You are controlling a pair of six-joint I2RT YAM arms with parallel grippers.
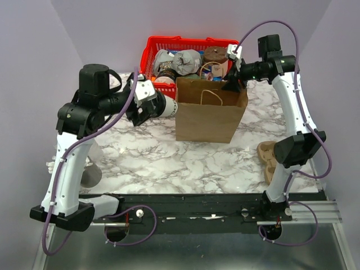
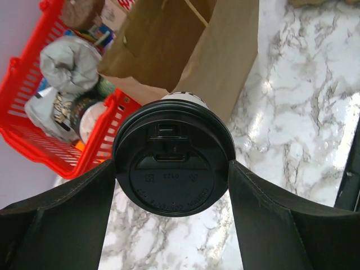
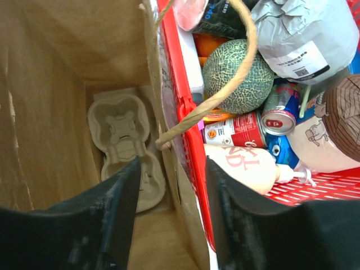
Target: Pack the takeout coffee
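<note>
The takeout coffee [image 2: 169,140], a white paper cup with a black lid, lies sideways in my left gripper [image 2: 171,164]. The jaws are shut on the lid's rim from both sides. From above, the cup [image 1: 167,107] hangs left of the upright brown paper bag [image 1: 211,115], close to its side. My right gripper [image 3: 172,163] is open at the bag's top back edge [image 1: 232,84]. One finger is inside the bag. The other is over the red basket [image 3: 188,129]. The bag's wall [image 3: 169,84] runs between them, untouched. A moulded pulp cup carrier [image 3: 121,124] lies on the bag's bottom.
The red basket [image 1: 152,45] behind the bag holds a melon [image 3: 236,73], cans [image 3: 239,129], a bottle [image 3: 247,166] and wrapped goods. The bag's rope handle [image 3: 247,56] arcs over the basket. A brown pulp piece [image 1: 268,157] lies at the right table edge, near the right arm.
</note>
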